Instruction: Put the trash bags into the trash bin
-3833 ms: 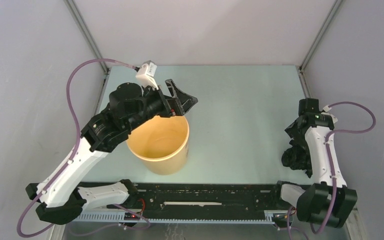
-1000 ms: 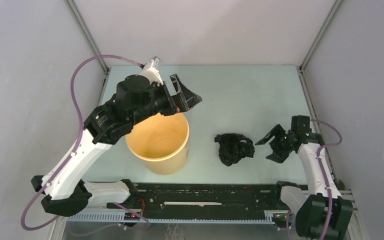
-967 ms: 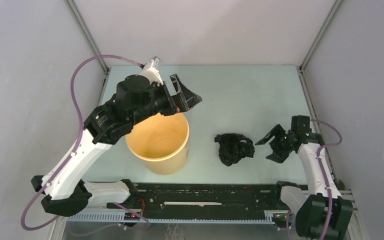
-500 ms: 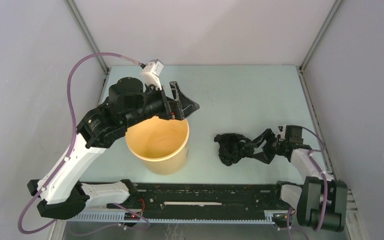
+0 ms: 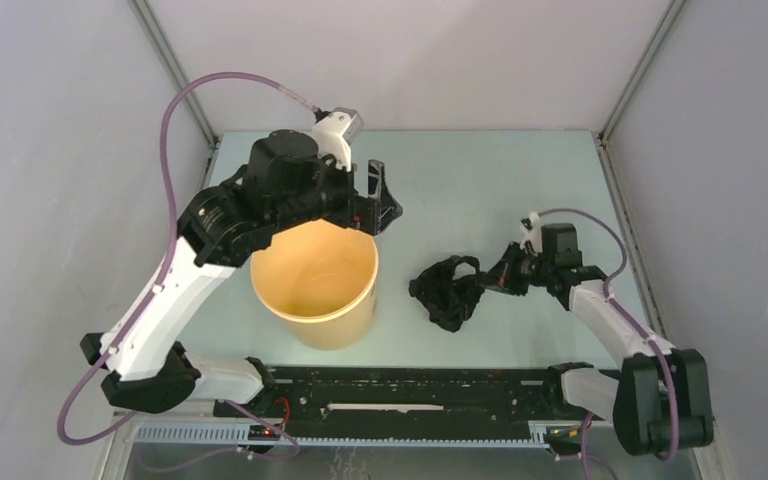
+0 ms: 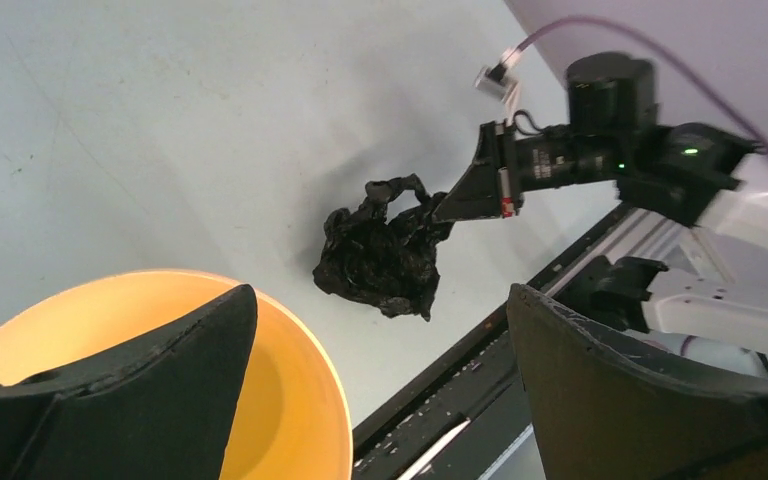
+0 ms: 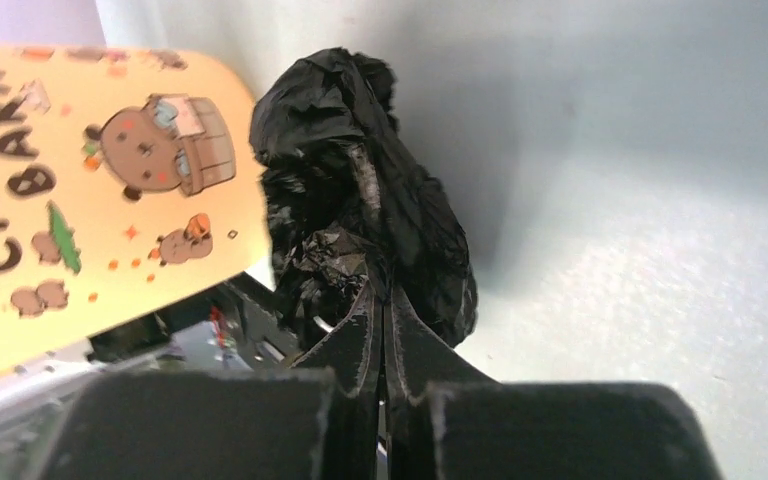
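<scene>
The trash bag (image 5: 447, 292) is a crinkled, glossy black wad on the pale green table (image 5: 480, 180), between the trash bin (image 5: 348, 322) and the right gripper (image 5: 490, 283); it sits just to the right of the bin, apart from the bin's wall, and outside it; the right gripper reaches in low from the right, its arm stretched close over the table, and its jaws are pressed fully together on a fold at the wad's right edge, so the bag is pinched at the very tips; in the right wrist view the two fingers (image 7: 368, 335) meet with no gap and the black film bunches just ahead of them; whether the wad's underside rests on the table or hangs just clear of it cannot be told; the bin is a round yellow tub standing upright with its mouth open and nothing seen inside; cartoon animals and dark letters (image 7: 165, 150) are printed on its outer wall; the left gripper (image 5: 384, 196) hovers over the far rim of the bin, its jaws spread wide and holding nothing; a black rail (image 5: 410, 385) runs along the table's near edge between the two arm bases
</scene>
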Robot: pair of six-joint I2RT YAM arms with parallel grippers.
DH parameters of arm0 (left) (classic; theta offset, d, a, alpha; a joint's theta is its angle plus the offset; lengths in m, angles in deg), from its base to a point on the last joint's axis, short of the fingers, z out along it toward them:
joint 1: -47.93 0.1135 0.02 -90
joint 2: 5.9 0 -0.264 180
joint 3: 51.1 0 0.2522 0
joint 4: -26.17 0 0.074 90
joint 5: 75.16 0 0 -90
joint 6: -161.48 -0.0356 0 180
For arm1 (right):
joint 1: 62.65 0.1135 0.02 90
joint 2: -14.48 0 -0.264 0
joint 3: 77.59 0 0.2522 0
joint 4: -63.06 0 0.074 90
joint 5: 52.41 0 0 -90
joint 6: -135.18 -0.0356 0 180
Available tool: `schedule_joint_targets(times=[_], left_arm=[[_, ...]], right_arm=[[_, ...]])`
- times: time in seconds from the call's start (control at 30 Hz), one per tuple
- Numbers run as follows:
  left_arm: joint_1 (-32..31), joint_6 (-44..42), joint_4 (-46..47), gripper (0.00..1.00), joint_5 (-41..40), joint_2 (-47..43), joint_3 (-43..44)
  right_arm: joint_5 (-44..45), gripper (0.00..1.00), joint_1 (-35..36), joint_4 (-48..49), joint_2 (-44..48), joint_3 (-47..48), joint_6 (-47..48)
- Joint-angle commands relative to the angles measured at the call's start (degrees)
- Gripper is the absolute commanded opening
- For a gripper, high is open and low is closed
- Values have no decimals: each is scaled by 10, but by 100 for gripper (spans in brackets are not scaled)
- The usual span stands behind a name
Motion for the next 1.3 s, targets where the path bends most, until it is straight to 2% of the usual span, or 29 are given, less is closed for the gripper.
schedule_joint_targets(times=[0.0, 0.17, 0.37, 0.57, 0.67, 0.73, 0.87, 0.97, 1.03, 1.2, 1.27], left_arm=[[-3, -35, -21, 99, -1, 20, 12], [-3, 2, 28, 97, 44, 50, -29], [-3, -10, 38, 97, 77, 113, -4], [-4, -15, 70, 99, 169, 168, 6], [-5, 16, 102, 91, 232, 185, -16], [-9, 24, 110, 88, 255, 193, -17], [-19, 22, 128, 86, 267, 199, -30], [-22, 22, 121, 73, 242, 209, -29], [-23, 23, 103, 70, 233, 223, -12], [-32, 3, 84, 84, 243, 243, 1], [-33, 1, 90, 84, 247, 238, -12]], right_arm=[[120, 0, 91, -91, 66, 99, 86], [206, 0, 178, -174, 90, 177, 141], [224, 0, 246, -228, 102, 255, 197], [218, 0, 276, -267, 121, 316, 226], [218, 0, 278, -272, 133, 325, 223], [216, 0, 278, -280, 136, 329, 224], [206, 0, 278, -284, 142, 330, 223], [204, 0, 279, -277, 146, 331, 218], [205, 0, 278, -279, 146, 336, 212], [218, 0, 279, -277, 161, 337, 203], [220, 0, 279, -274, 163, 337, 204]])
